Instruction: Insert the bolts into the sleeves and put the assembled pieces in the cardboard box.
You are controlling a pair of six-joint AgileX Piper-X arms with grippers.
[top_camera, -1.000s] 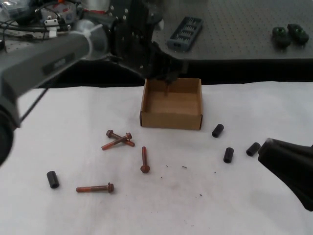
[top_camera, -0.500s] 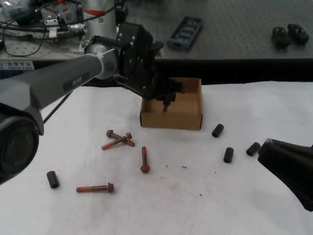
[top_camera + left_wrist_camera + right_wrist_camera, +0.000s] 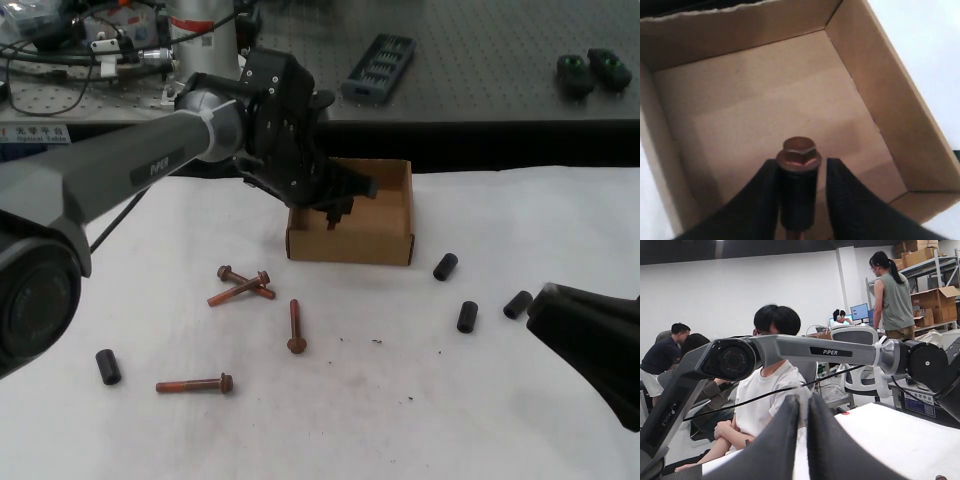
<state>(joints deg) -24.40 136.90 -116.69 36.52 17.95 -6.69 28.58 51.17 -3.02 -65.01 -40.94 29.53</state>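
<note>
My left gripper [image 3: 337,207] hangs over the open cardboard box [image 3: 350,246], shut on a black sleeve [image 3: 797,196] with a rusty bolt head [image 3: 799,154] sticking out of it. The left wrist view looks past this assembled piece at the box's bare floor [image 3: 765,105]. On the white cloth lie two crossed bolts [image 3: 243,284], a single bolt [image 3: 294,326] and another bolt [image 3: 195,384]. Loose sleeves sit at the left [image 3: 108,366] and at the right [image 3: 445,266], [image 3: 467,316], [image 3: 517,304]. My right gripper [image 3: 548,305] rests low at the right, its fingers [image 3: 785,440] pressed together and holding nothing.
A dark perforated bench behind the cloth carries a grey ridged block [image 3: 378,65] and two green-and-black parts [image 3: 592,70]. Cables and gear crowd the far left corner [image 3: 100,40]. Bare cloth lies between the bolts and the right-hand sleeves.
My left gripper has come down and toward the box's near left side with the assembled piece. The right arm and the loose parts have stayed put.
</note>
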